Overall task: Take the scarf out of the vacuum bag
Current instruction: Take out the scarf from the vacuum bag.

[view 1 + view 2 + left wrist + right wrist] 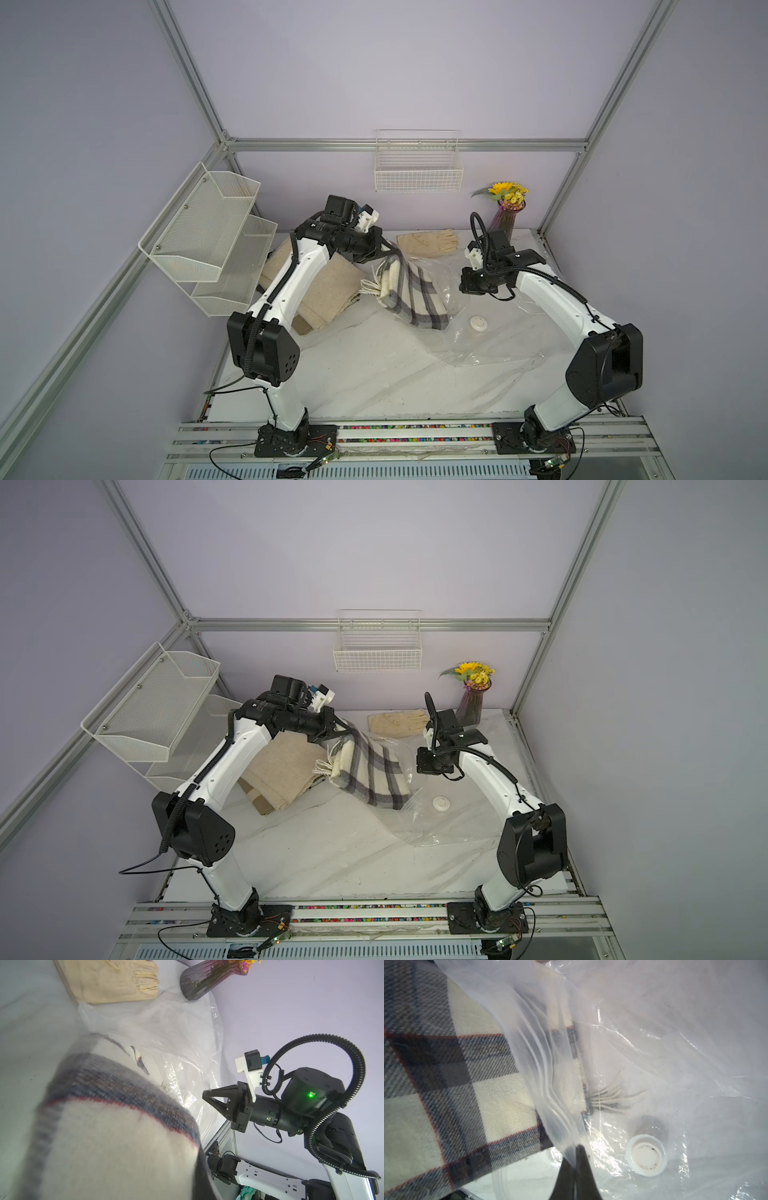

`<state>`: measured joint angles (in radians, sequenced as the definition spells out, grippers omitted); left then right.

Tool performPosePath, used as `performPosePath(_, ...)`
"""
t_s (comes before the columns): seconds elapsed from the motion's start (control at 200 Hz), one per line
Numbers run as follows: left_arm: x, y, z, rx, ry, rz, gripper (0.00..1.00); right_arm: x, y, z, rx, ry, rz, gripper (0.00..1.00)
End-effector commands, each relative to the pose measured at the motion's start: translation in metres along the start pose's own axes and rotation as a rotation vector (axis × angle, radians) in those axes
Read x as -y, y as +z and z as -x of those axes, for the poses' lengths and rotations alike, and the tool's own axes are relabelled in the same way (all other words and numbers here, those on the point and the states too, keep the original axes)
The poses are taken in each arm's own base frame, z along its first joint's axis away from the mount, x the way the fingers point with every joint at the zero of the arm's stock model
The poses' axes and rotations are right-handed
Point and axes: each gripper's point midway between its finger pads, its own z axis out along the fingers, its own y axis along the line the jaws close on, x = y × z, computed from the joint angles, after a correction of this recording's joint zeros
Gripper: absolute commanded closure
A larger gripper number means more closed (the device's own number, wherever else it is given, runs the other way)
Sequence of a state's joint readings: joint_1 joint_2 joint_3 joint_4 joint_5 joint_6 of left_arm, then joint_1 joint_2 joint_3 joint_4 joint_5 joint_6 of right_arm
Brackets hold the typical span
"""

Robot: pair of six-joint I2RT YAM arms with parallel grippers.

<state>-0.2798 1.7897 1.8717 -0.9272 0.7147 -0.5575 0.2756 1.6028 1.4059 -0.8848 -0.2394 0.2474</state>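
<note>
The scarf (411, 295), cream with grey plaid and thin red lines, hangs from my left gripper (392, 252), which is shut on its upper end above the table. One fringed end (370, 287) dangles free. The other end lies under the plastic of the vacuum bag (490, 345), a clear crinkly sheet with a round white valve cap (478, 324). My right gripper (575, 1148) is shut on the bag's rim, lifting it off the scarf (446, 1074). In the left wrist view the scarf (116, 1136) hides my left jaws, and the right gripper (205, 1096) shows beyond the bag (166, 1047).
A folded beige blanket (320, 291) lies under the left arm. Cream gloves (428, 241) and a purple vase of yellow flowers (505, 216) stand at the back. A white wire basket (417, 166) hangs on the back wall, mesh shelves (208, 232) on the left wall.
</note>
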Motion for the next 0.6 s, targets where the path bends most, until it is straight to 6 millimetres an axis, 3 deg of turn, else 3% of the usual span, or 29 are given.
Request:
performPosePath(0.0, 0.021, -0.032, 0.003, 0.026, 0.111, -0.036, 1.0, 0.007, 0.005, -0.005, -0.019, -0.019, -0.025, 1.0)
performPosePath(0.595, -0.048, -0.082, -0.005, 0.037, 0.106, 0.282, 1.0, -0.005, 0.018, -0.012, -0.062, -0.084, -0.027, 1.0)
